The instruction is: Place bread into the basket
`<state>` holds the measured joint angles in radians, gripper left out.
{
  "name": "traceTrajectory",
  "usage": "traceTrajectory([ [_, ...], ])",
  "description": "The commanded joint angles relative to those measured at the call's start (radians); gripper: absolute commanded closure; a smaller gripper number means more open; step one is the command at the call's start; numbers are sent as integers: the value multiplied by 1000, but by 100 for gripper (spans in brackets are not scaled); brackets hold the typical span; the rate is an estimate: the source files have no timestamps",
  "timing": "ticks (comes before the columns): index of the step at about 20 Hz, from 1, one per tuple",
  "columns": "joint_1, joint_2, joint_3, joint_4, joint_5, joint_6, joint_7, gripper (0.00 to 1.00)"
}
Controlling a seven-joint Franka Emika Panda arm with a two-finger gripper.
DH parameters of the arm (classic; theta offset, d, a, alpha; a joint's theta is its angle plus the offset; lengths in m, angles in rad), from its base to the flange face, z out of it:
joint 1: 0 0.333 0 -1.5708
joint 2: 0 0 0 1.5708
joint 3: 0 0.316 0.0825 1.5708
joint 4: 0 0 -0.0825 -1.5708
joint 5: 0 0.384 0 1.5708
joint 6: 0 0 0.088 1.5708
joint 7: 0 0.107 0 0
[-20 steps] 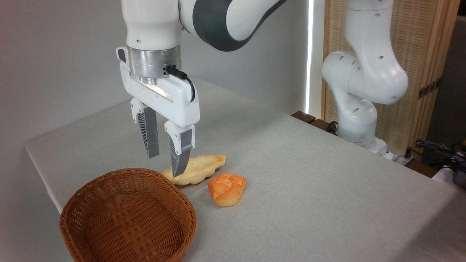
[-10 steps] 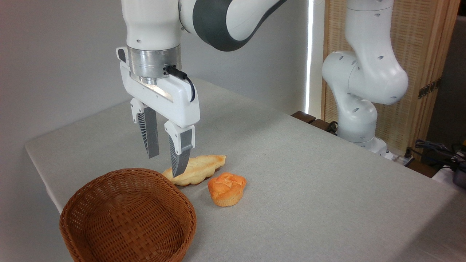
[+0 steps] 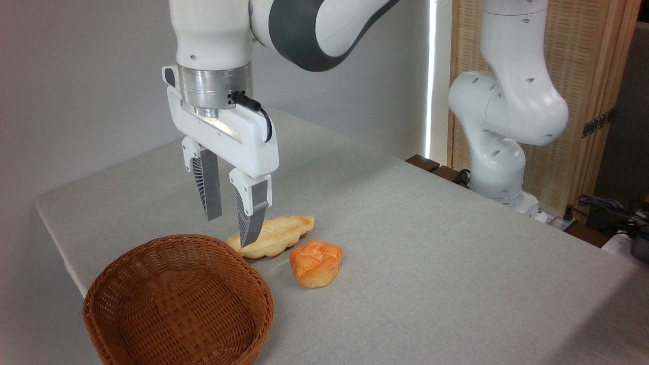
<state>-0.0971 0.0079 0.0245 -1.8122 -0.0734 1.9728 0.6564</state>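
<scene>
Fixed camera, only 1 view. The gripper [image 3: 230, 230] is being held above the table [image 3: 431, 263], fingers fully parted, nothing being gripped. It is hanging just behind the far rim of the basket [image 3: 177, 299], with its right fingertip overlapping the left end of the braided loaf [image 3: 271, 235] in this view; contact cannot be told.

The bread [image 3: 316, 262] is sitting on the table just right of the basket, in front of the loaf and close beside it, well clear of the gripper. The basket is lying empty, so the task is being judged as not yet started on the bun.

Handling, as a judgement: the bun is being read as light and soft, with a lumpy cracked top that crushes or crumbles under a hard squeeze. The ridged paler base is being taken as the best hold, 1 finger on each side, low down, with gentle closing. The present gap is looking wider than the bun, so no wider opening is being needed.

Against the 2 earlier frames, no real change is being seen: gripper, bun, loaf and basket are all staying in the same places.
</scene>
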Motion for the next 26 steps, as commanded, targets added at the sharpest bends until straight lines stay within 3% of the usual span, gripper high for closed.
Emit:
traceTrajectory([
  [1, -3, -6, 9, 8, -12, -15, 2, 0],
  [13, -4, -6, 8, 8, -12, -17, 0, 0],
  [19, -18, -3, -8, -10, -11, -120, 8, 0],
  [23, -18, -32, 0, -61, 3, -121, 31, 0],
  [26, -16, -94, 12, -163, 3, -121, 38, 0],
])
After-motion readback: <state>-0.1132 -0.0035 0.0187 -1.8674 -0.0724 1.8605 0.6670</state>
